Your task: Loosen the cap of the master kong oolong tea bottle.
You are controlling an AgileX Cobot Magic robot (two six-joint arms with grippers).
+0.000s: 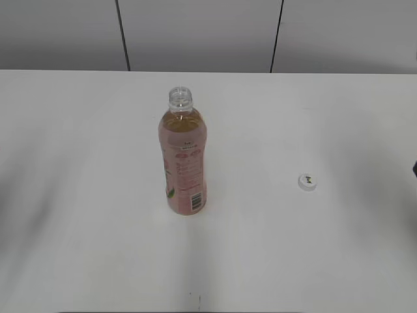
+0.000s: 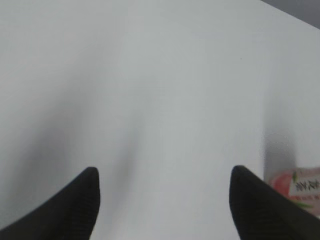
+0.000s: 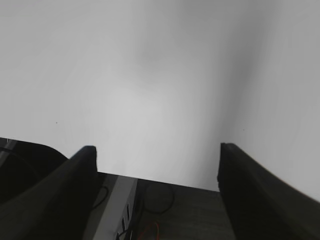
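Observation:
The master kong oolong tea bottle (image 1: 183,156) stands upright in the middle of the white table, its neck open with no cap on it. Its pink label also shows at the right edge of the left wrist view (image 2: 300,189). The white cap (image 1: 307,181) lies on the table to the right of the bottle, well apart from it. My left gripper (image 2: 164,172) is open and empty above bare table, left of the bottle. My right gripper (image 3: 156,148) is open and empty over the table's edge. Neither gripper shows in the exterior view.
The white table (image 1: 78,130) runs to a grey panelled wall (image 1: 195,32) at the back. In the right wrist view the table edge (image 3: 165,182) drops to a dark floor with cables (image 3: 150,225) below.

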